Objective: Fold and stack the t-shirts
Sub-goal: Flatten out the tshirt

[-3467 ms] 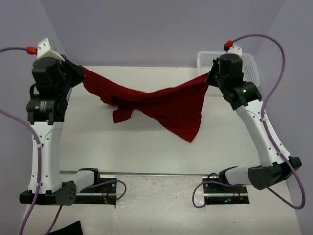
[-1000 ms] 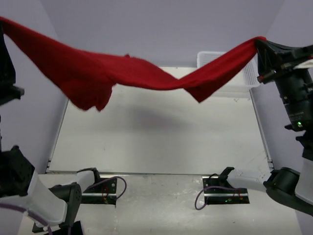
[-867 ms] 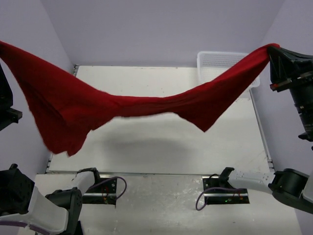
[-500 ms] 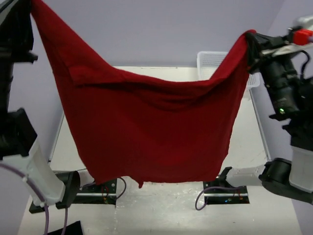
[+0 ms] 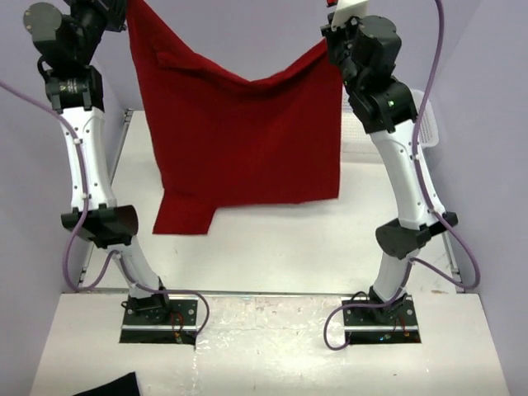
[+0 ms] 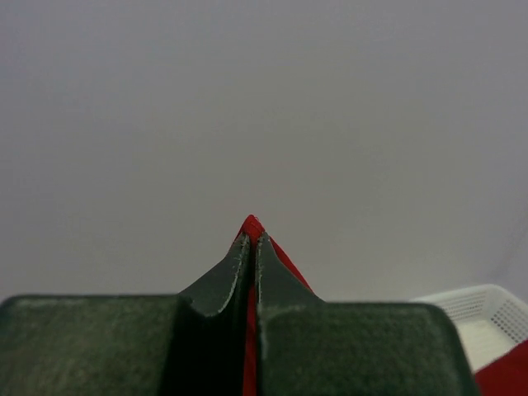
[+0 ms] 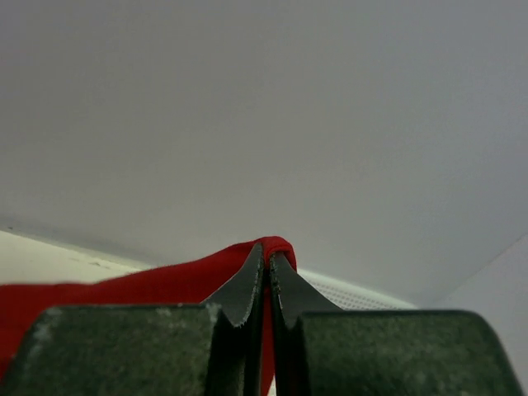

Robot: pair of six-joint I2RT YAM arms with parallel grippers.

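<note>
Shirt hung spread, held high at two top corners, top edge sagging at middle. Bottom hem and one sleeve seemingly rested on tabletop. Top view left both grips unclear. Wrist views showed them: left hand pinched tight on red corner, right hand pinched tight on red fold. Basket stood at tabletop's far right.

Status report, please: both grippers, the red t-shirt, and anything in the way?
Left gripper shut on t-shirt. Right gripper shut on it too. T-shirt hangs spread between them. White basket far right, behind right arm.
</note>
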